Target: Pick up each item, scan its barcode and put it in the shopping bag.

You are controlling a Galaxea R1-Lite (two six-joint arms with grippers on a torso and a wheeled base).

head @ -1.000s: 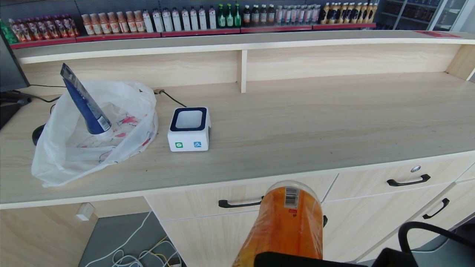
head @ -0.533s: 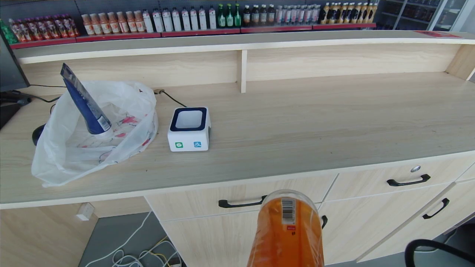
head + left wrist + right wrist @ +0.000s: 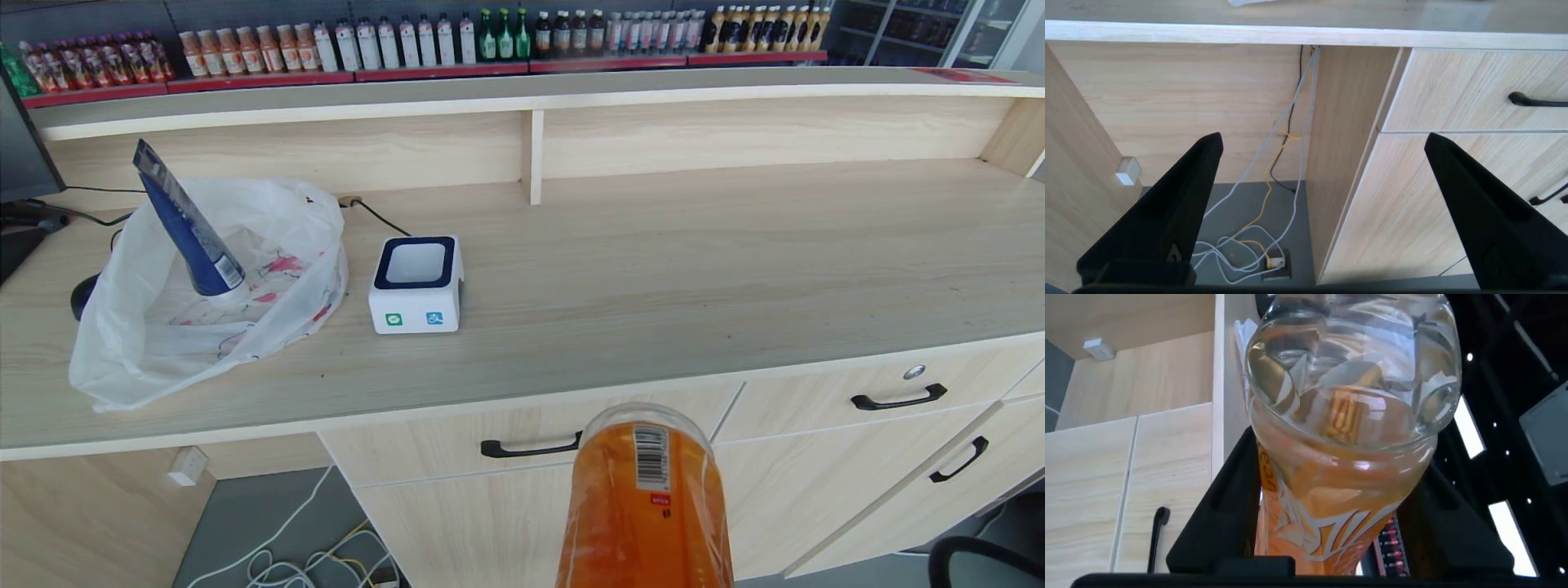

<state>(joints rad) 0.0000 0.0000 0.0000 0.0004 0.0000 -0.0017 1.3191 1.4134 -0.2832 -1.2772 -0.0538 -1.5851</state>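
An orange drink bottle (image 3: 645,498) hangs base-up in front of the counter's drawers, its barcode (image 3: 651,457) facing upward. My right gripper (image 3: 1331,531) is shut on the bottle (image 3: 1347,441), with a black finger on each side of it. The white scanner box (image 3: 415,283) sits on the counter. To its left the white shopping bag (image 3: 163,327) lies open, a blue tube (image 3: 188,224) standing in it. My left gripper (image 3: 1323,143) is open and holds nothing; it is low, facing the cabinet front under the counter.
A raised ledge (image 3: 522,98) runs along the counter's back, with shelves of bottles (image 3: 490,37) behind. A monitor (image 3: 20,155) and cables stand at the far left. Drawer handles (image 3: 898,400) line the cabinet front. Loose cables (image 3: 1257,237) lie on the floor.
The bottle dipped, then rose again and shifted slightly right, turning so that its barcode moved to the right. The dark gripper body has dropped out of the head view's bottom edge.
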